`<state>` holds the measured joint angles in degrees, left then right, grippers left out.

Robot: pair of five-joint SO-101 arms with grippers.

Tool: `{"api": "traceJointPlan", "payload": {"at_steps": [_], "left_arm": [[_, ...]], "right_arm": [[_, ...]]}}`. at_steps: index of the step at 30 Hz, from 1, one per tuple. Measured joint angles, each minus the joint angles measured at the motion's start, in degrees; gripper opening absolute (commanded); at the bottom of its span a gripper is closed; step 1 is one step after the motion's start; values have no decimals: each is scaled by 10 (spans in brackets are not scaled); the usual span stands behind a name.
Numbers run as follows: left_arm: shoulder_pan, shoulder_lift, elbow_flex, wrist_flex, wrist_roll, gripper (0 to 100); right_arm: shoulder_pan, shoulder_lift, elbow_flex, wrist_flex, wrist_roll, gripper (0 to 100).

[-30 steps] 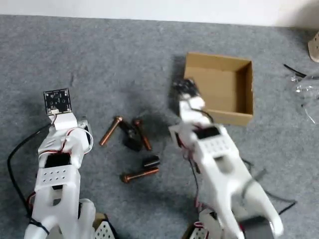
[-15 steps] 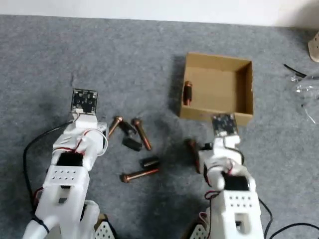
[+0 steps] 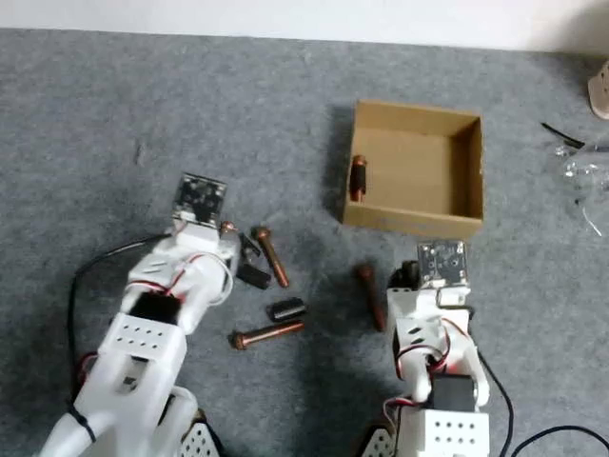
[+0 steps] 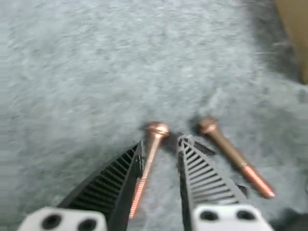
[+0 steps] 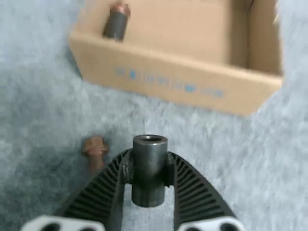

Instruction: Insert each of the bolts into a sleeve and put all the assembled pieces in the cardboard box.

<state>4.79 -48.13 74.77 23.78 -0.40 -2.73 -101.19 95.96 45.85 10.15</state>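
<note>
The cardboard box (image 3: 416, 221) stands at the back right with one assembled piece (image 3: 358, 177) lying inside against its left wall. My left gripper (image 4: 161, 144) is open low over the carpet, its fingers either side of a copper bolt (image 4: 155, 137). A second bolt (image 4: 234, 155) lies just beside it. My right gripper (image 5: 149, 161) is shut on an upright black sleeve (image 5: 148, 166), in front of the box (image 5: 173, 79). On the carpet beside that gripper lies another bolt (image 3: 371, 296). Three loose sleeves (image 3: 285, 309) (image 3: 253, 276) and one more bolt (image 3: 267, 333) lie between the arms.
Clear plastic pieces and a thin black cable (image 3: 579, 162) lie at the right edge of the grey carpet. A pale object (image 3: 599, 90) sits at the far right corner. A black cable (image 3: 81, 281) loops beside the left arm.
The right arm pulled back from the box toward the near edge, and an assembled piece now lies inside the box. The left arm swung right onto the cluster of bolts.
</note>
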Motion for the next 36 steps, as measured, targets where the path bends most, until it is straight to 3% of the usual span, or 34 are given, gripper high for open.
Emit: {"api": "traceJointPlan", "payload": {"at_steps": [4, 8, 14, 20, 25, 31, 36], "left_arm": [[41, 0, 10, 0, 0, 114], [76, 0, 11, -21, 14, 4], [139, 0, -17, -18, 132, 107], [210, 22, -156, 112, 192, 150], [258, 164, -281, 179, 250, 154], [293, 384, -381, 181, 362, 154], [320, 478, -442, 183, 435, 155]], "right_arm": [[3, -26, 0, 16, -10, 4], [16, -29, 0, 17, -31, 4], [33, -30, 0, 17, -33, 4], [50, -30, 0, 17, -37, 4], [96, -30, 0, -5, -67, 4], [115, -30, 0, -15, -74, 4], [143, -30, 0, -15, -76, 4]]}}
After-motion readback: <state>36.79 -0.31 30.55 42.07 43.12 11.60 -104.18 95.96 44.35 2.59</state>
